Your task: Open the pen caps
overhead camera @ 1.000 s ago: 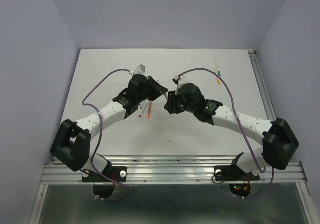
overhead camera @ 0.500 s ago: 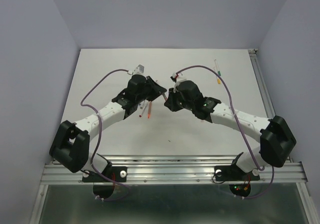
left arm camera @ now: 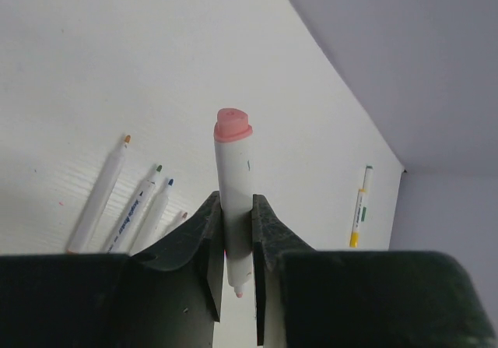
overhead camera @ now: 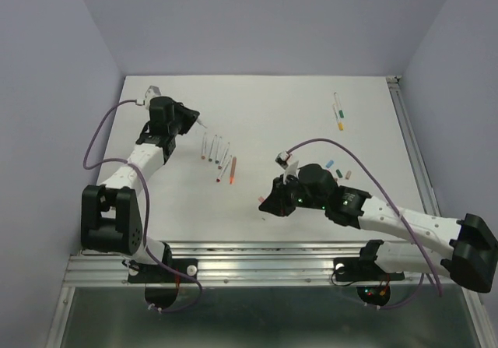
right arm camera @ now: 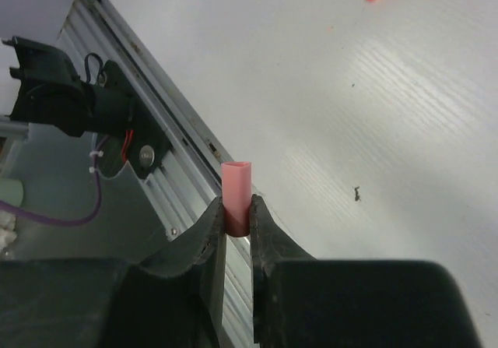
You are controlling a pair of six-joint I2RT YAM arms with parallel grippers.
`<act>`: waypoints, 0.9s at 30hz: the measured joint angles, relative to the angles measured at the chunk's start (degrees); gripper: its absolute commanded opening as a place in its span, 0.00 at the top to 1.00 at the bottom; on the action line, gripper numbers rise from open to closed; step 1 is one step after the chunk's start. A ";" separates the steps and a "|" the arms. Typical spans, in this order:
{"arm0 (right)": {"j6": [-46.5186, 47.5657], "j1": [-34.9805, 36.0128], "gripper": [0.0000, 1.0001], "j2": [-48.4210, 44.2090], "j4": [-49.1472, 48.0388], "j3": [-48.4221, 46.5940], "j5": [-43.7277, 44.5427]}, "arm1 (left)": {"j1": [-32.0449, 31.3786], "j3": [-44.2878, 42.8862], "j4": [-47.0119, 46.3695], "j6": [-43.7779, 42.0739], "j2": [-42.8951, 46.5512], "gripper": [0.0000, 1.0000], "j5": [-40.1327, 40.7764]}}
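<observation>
Now the left gripper (left arm camera: pixel 236 243) is clamping a white-barrelled pink pen (left arm camera: pixel 233 181) between its jaws, gripping the barrel roughly midway along its length. The pen is sticking straight out past the fingertips, with its pink nib end farthest from the wrist. A small pinkish tip is showing low in the slot between the fingers. In the overhead view this arm is reaching over the far left part of the table (overhead camera: pixel 272 114). The held pen is pointing toward a row of pens (overhead camera: pixel 219 152) lying near it on the white surface, and it is staying apart from them.

Well away from there, near the table's front edge, the right gripper (right arm camera: pixel 237 217) is pinching the pink cap (right arm camera: pixel 237 183). Its jaws are pressing on the cap's lower half, so the open mouth is standing above the fingertips, upright in the slot. Behind the cap, the metal rail (right arm camera: pixel 124 48) of the near edge is running diagonally across the wrist view. The cap and the pink pen are sitting in different arms, well apart from each other.

Four loose caps (overhead camera: pixel 339 170) are lying close together on the table just beyond the right arm. Two more pens (overhead camera: pixel 338 110) are resting side by side near the far right corner.
</observation>
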State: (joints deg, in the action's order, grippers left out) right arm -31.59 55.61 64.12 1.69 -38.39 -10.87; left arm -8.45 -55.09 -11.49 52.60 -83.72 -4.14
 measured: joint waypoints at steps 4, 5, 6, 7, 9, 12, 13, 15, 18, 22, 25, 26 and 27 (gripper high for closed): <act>-1.31 -0.20 0.99 -2.45 2.29 -0.07 6.21 | -0.52 -1.22 1.07 -3.41 0.04 1.00 -0.70; -1.53 -0.33 0.99 -2.10 3.19 -0.28 7.69 | -1.01 -1.40 1.05 -4.68 0.04 1.00 -2.14; -1.86 -0.85 0.99 -0.79 4.81 -0.92 10.01 | -1.55 -1.40 1.09 -6.03 0.04 1.00 -3.41; -2.49 -1.40 0.99 0.59 6.38 -1.51 12.17 | -2.10 -1.40 1.25 -6.88 0.04 1.00 -4.31; -3.76 -4.87 0.99 4.50 10.43 -3.32 15.43 | -3.72 -1.40 1.88 -8.98 0.04 1.00 -5.53; -4.96 -11.67 0.99 8.55 13.70 -4.66 19.10 | -9.03 -1.11 3.69 -12.76 0.04 1.00 -4.61; -5.40 -14.03 0.99 9.46 15.21 -4.83 21.51 | -11.63 -1.05 5.09 -14.05 0.04 1.00 -3.67; -5.75 -16.81 0.99 10.54 17.57 -5.18 24.65 | -17.11 -0.72 7.30 -15.91 0.04 1.00 -1.31; -5.84 -18.86 0.99 12.83 21.35 -6.99 29.27 | -23.04 0.63 9.27 -17.53 0.04 1.00 0.83; -5.92 -20.57 0.88 18.05 23.69 -9.90 33.66 | -25.35 2.05 11.43 -18.25 -0.50 1.00 2.95; -5.92 -21.88 0.86 20.28 24.65 -10.25 35.41 | -25.64 2.08 12.92 -18.27 -2.56 1.00 4.96; -5.90 -22.21 0.86 20.76 25.16 -10.27 35.93 | -25.70 2.08 13.25 -18.27 -3.43 0.96 5.53; -5.88 -22.47 0.84 21.14 25.62 -10.27 36.30 | -26.03 2.08 13.77 -18.29 -4.50 0.93 6.23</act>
State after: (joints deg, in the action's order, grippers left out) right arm -37.47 33.15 85.25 27.31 -48.66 25.43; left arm -34.48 -53.01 2.28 34.30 -88.23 2.09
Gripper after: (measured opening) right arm 0.179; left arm 0.247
